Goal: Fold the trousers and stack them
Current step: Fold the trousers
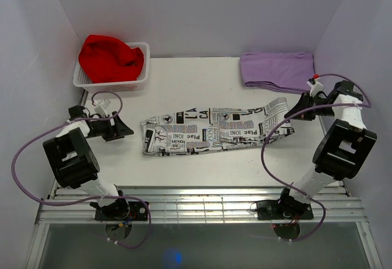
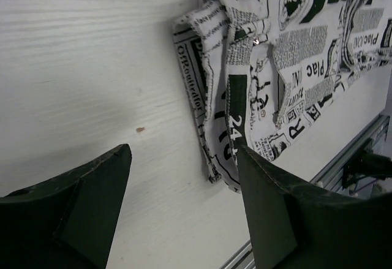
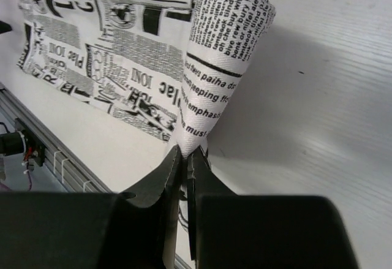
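The trousers [image 1: 208, 131], white with black newspaper print, lie lengthwise across the middle of the table, folded in half along their length. My right gripper [image 1: 304, 111] is shut on the leg end, which it holds lifted off the table; in the right wrist view the cloth [image 3: 217, 67] rises in a cone from the closed fingertips [image 3: 185, 152]. My left gripper [image 1: 125, 128] is open and empty, low over the bare table just left of the waistband end [image 2: 245, 85], with its fingers [image 2: 98, 183] apart.
A white basket [image 1: 112, 84] holding a plain red cloth [image 1: 110, 57] stands at the back left. A folded lilac-purple cloth [image 1: 275, 70] lies at the back right. A metal rail [image 1: 196, 204] runs along the near edge.
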